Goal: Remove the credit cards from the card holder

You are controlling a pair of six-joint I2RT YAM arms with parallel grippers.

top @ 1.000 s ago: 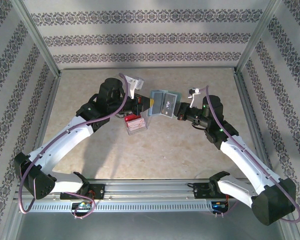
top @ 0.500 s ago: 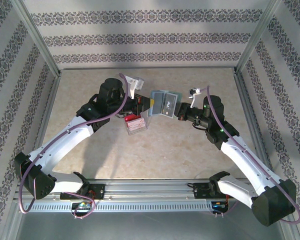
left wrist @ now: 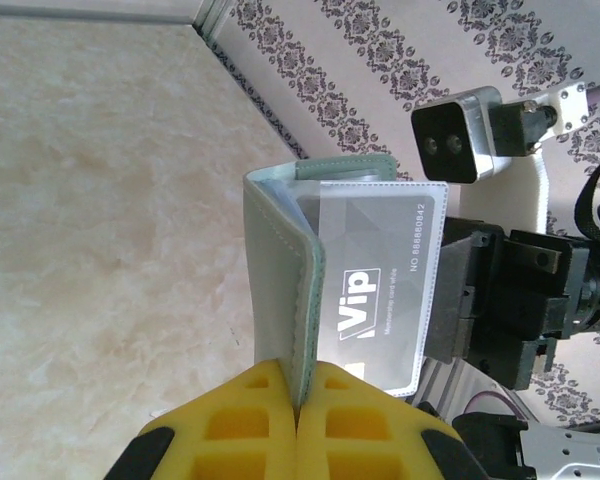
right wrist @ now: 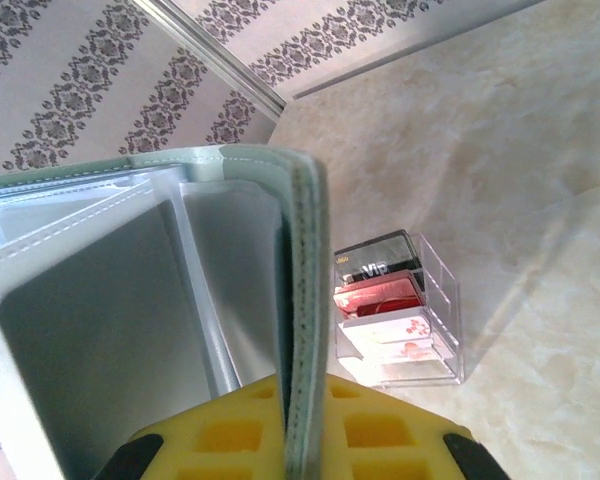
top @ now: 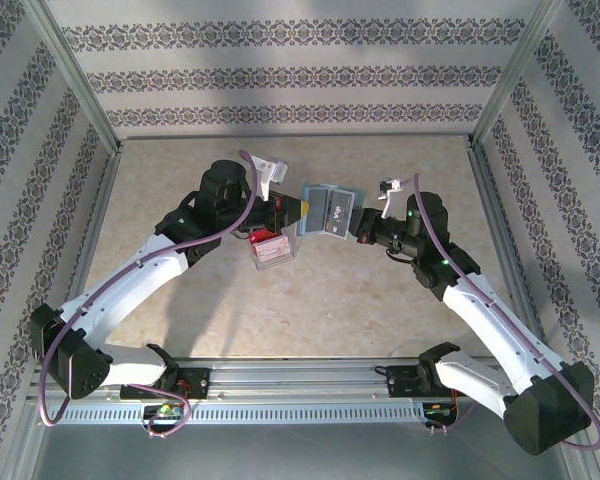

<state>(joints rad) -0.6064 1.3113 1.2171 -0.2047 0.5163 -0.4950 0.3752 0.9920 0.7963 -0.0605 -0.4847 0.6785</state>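
The holder [top: 327,208] is held open above the tabletop [top: 380,300], just right of the clear tray [top: 273,249]. The left tool [left wrist: 298,395] is clamped on its tray-side panel, and the right tool [right wrist: 302,400] on the panel farther from the tray. A grey card [left wrist: 380,290] sits in a clear sleeve.

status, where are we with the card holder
Both shut on card holder: left gripper, right gripper, one panel each. One grey Vip card in its sleeve. Nothing blocking; clear tray sits apart.
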